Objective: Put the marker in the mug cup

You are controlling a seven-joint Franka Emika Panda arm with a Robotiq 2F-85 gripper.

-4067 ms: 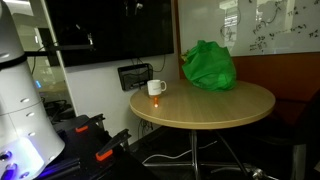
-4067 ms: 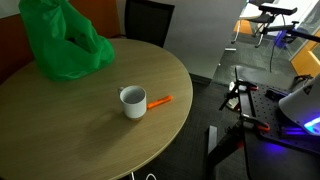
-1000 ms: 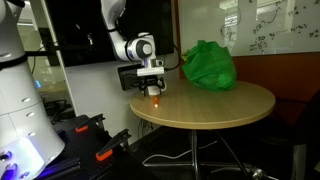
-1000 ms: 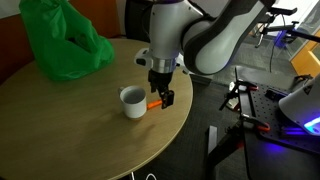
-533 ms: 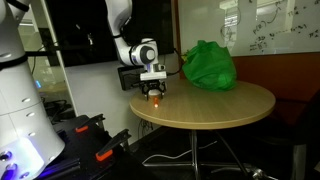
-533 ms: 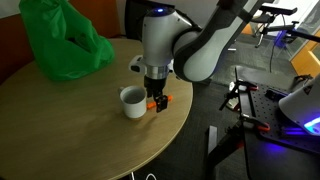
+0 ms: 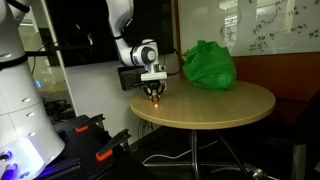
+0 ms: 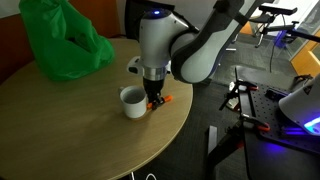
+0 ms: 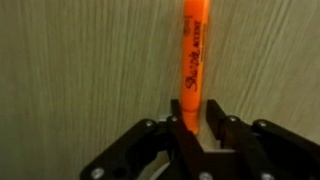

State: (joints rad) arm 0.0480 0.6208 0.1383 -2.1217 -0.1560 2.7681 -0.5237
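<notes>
Two fingers (image 9: 176, 126) of the claw (image 9: 197, 128) stand on either side of the marker (image 9: 195, 55) in the wrist view, still closing, with a gap wider than the pen. They appear to be closing on its near end rather than its middle. The marker lies flat on the wooden worktop (image 9: 80, 60), with most of its length reaching away from the claw.

In an exterior view the claw (image 8: 155, 101) is low over the worktop's edge, just beside the mug cup (image 8: 130, 102). A short orange piece of the marker (image 8: 165, 99) shows on the side away from the mug. The mug stands upright with its mouth open and unobstructed.

The step in hand is, I judge, securing the grasp and lifting. Because the hold will be near one end, the free end may droop or swing, so the pinch should be firm before rising. A straight, slow lift seems best, high enough for the hanging end to clear the rim. The sideways move to the mug is short, so care is needed not to knock it with a finger. Letting go only once the lower tip is inside the mouth should keep the marker from bouncing out.
</notes>
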